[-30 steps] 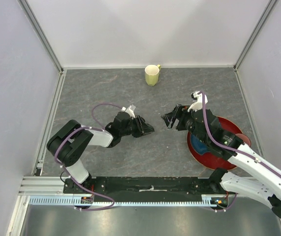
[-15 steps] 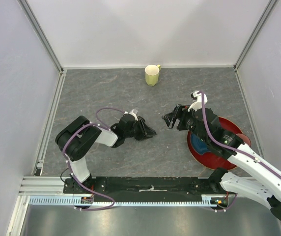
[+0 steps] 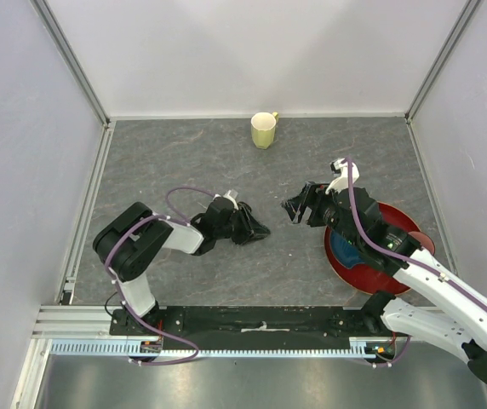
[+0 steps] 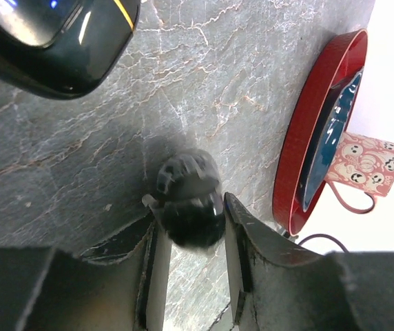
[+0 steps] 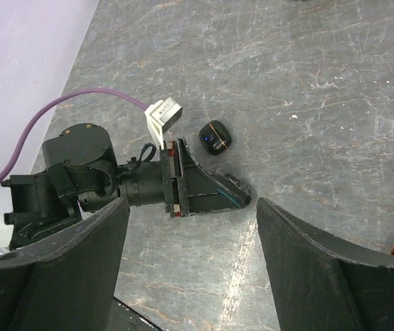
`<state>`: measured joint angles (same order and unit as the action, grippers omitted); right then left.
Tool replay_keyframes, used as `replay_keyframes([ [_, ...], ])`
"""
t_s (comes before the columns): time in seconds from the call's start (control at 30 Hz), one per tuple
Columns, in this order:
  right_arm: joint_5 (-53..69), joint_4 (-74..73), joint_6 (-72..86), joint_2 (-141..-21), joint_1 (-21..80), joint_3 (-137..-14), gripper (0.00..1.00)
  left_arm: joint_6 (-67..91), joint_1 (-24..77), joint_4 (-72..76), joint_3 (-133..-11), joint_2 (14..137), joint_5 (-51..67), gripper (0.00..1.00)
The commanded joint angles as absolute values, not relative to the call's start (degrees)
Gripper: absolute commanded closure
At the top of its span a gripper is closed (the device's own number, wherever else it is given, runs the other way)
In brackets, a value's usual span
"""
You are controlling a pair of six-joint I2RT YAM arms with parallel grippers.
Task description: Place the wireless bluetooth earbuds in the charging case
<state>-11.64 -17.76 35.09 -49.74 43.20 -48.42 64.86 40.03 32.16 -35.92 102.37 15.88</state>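
A small black earbud [image 4: 183, 183] lies on the grey table between the fingertips of my left gripper [image 4: 190, 215], which is partly open around it low at the table. The glossy black charging case [image 4: 45, 41] lies close beside that gripper, and also shows in the right wrist view [image 5: 215, 137]. In the top view the left gripper [image 3: 259, 228] is at the table's middle. My right gripper [image 3: 292, 209] hovers just right of it, open wide and empty [image 5: 191, 207]. Other earbuds are not in view.
A yellow-green mug [image 3: 263, 129] stands at the back middle. A red plate [image 3: 333, 256] holding a blue dish lies at the right under my right arm; its rim [image 4: 321, 103] and a pink mug [image 4: 366, 162] show in the left wrist view.
My left gripper has moved a little to the right and down to the table, and its elbow has shifted. The right arm has barely moved.
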Motion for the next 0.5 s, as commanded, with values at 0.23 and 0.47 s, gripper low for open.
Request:
replay_keyframes([
  [0.23, -10.7, -16.8, 35.0, -49.2, 42.7, -48.0, 0.18, 58.8, 40.8, 20.9, -34.9, 96.2, 11.0, 0.48],
  [0.47, -11.2, -16.7, 34.9, -49.6, 42.5, -48.1, 0.18, 54.8, 41.6, 12.8, -33.2, 89.3, 7.6, 0.47],
])
